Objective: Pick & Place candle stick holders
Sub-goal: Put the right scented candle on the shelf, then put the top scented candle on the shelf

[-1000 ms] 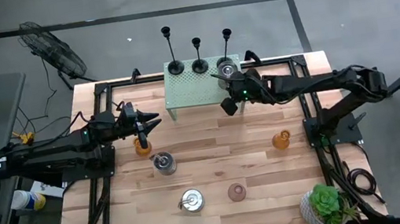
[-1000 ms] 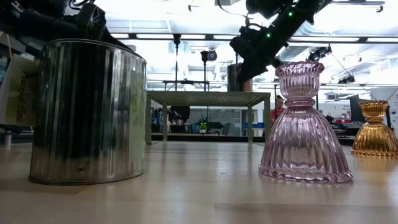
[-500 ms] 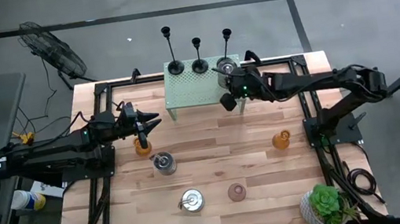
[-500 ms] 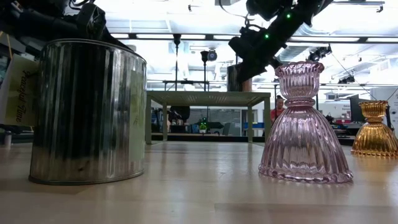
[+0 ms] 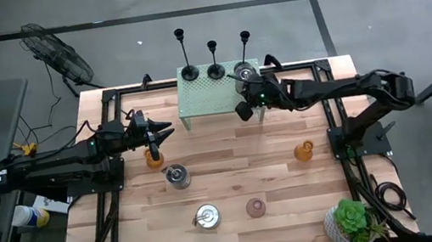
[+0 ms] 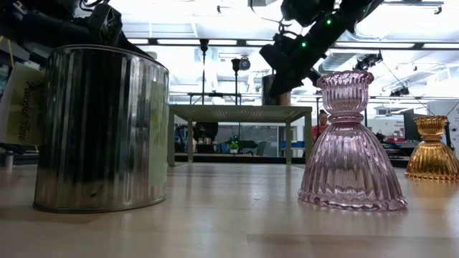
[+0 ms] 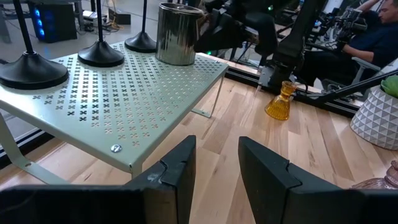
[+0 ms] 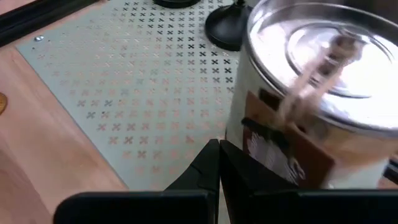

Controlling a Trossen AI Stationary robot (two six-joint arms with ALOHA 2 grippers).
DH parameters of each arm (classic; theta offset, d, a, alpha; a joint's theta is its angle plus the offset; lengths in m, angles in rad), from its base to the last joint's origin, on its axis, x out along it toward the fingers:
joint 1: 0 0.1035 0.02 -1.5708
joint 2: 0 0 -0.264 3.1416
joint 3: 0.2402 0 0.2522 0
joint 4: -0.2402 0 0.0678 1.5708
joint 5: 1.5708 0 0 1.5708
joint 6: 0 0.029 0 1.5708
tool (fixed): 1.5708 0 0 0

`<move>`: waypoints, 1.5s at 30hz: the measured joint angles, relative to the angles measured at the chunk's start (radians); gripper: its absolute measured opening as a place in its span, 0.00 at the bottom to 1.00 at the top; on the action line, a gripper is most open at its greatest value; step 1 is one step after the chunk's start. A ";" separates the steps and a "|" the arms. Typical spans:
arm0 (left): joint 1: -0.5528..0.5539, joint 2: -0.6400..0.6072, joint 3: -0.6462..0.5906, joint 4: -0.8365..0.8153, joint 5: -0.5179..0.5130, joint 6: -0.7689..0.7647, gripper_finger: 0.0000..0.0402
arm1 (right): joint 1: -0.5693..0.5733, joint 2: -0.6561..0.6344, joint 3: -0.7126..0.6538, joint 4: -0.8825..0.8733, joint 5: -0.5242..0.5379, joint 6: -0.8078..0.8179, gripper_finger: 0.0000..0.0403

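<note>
A metal tin (image 8: 323,93) stands on the perforated green shelf (image 5: 209,100) at the far side of the bench (image 5: 233,178); its lid is on, with a tag or ribbon lying across the top, so nothing can be told of its contents. Two more tins stand on the wood, one (image 5: 176,176) near the left arm and one (image 5: 206,217) nearer the front edge, both lidded. In the low view the nearer tin (image 6: 100,129) fills the left of the scene.

The three candle stick holders (image 5: 215,59) stand upright in a row on the far part of the shelf, their round bases close together; the rightmost base sits just beside the tin. An amber glass holder (image 5: 304,152) stands on the right of the bench, a pink one (image 5: 256,208) near the front, and another amber piece (image 5: 154,157) under the left arm's wrist.

The right gripper (image 8: 217,163) hangs over the shelf's right front part, clenched with nothing between its fingers, next to the tin. The left gripper (image 7: 214,165) waits left of the shelf, its fingers slightly parted and grasping nothing.

A potted plant (image 5: 353,221) sits at the front right corner. Beyond the bench are a floor fan (image 5: 56,55), a desk and, in the left wrist view, a seated person (image 7: 367,37).

The holders' cups are cut off in the wrist views.
</note>
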State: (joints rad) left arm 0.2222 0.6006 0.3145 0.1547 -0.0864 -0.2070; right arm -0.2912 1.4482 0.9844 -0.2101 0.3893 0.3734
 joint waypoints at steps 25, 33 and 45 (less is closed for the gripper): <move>0.000 0.000 0.000 0.000 0.000 0.000 0.29 | -0.015 0.014 0.000 0.028 0.033 -0.030 0.00; 0.000 0.000 0.000 0.000 0.000 0.000 0.29 | 0.059 -0.017 0.000 -0.010 0.020 0.012 0.00; 0.000 0.000 0.000 0.000 0.000 0.000 0.29 | 0.146 -0.172 0.000 -0.269 -0.169 0.054 0.00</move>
State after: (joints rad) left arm 0.2220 0.6008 0.3149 0.1547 -0.0864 -0.2073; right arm -0.1454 1.2760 0.9844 -0.4796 0.2204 0.4276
